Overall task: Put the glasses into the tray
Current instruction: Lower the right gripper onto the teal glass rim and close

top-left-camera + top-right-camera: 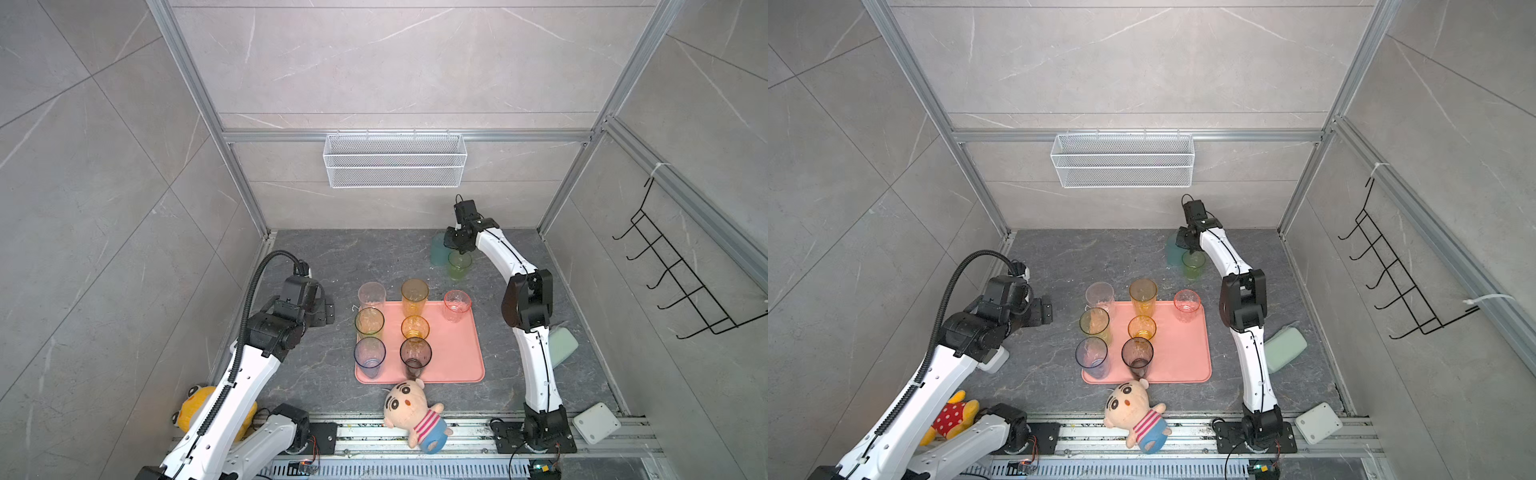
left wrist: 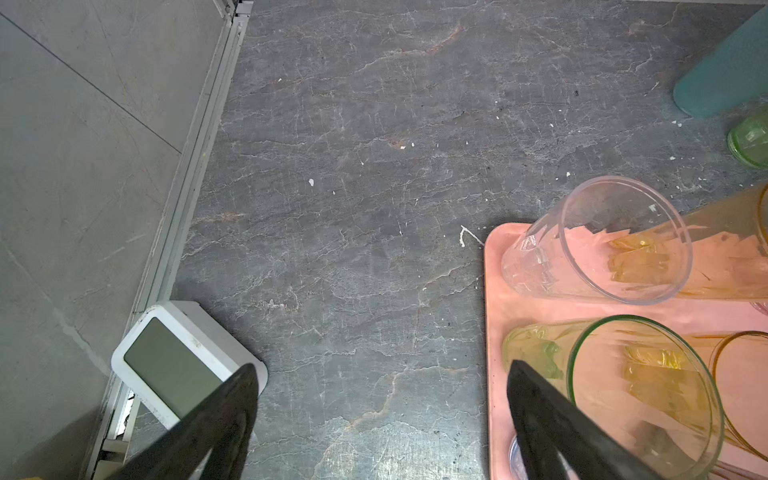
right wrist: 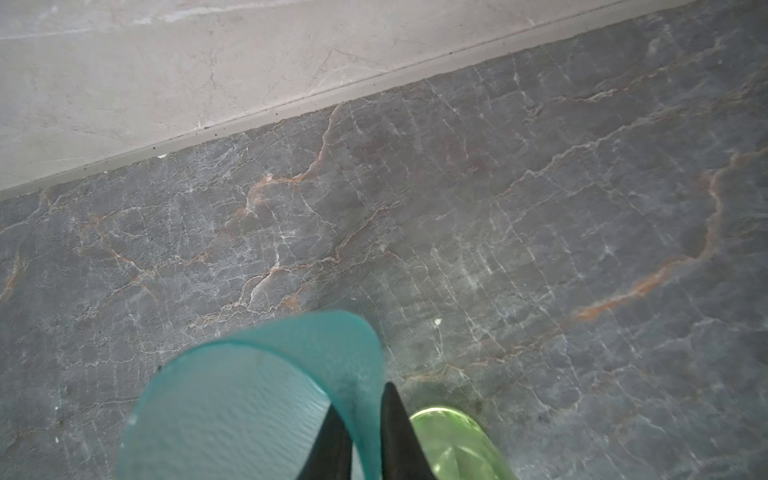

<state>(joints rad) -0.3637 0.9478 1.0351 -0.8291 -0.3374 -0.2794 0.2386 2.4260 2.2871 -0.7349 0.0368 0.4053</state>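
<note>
Your tray (image 1: 457,361) sits mid-frame in both top views, with seven tumblers (image 1: 414,291) standing on it. Above and right of it, off the tray, the teal tumbler (image 1: 437,249) stands upright, and the green tumbler (image 1: 459,266) is just beside it. Your right gripper (image 3: 362,405), the nearer one, pinches the teal wall with one finger inside the rim; the tray lies down-left from there. Your left gripper (image 2: 381,370) gapes wide, holding nothing, by the tray's left edge.
</note>
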